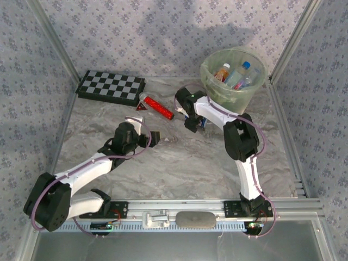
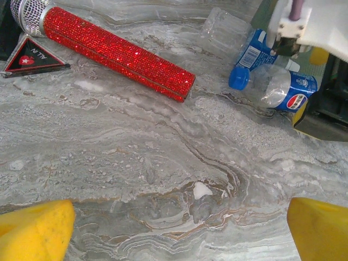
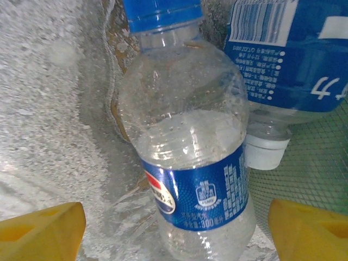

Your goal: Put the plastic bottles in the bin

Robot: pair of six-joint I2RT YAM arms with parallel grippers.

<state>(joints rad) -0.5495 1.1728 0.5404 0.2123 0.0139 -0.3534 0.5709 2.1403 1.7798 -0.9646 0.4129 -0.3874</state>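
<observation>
A clear bottle point(image 3: 190, 163) with a blue cap and blue label lies on the marble table, next to a second blue-labelled bottle point(image 3: 283, 65) with a white cap. My right gripper point(image 3: 176, 228) is open and straddles the first bottle, with a gap on each side of it. In the left wrist view the same bottles point(image 2: 272, 84) lie at the right under the right arm. The pale green bin point(image 1: 234, 76) stands at the back right with an orange-labelled bottle point(image 1: 222, 72) and blue-capped ones inside. My left gripper point(image 2: 179, 228) hangs open over bare marble, nothing between its fingers.
A glittery red stick point(image 2: 117, 51) and a small black-and-red triangular sign point(image 2: 32, 57) lie left of the bottles. A checkerboard point(image 1: 111, 87) sits at the back left. The bin's mesh-lined wall point(image 3: 315, 157) is right beside the right gripper. Patterned walls enclose the table.
</observation>
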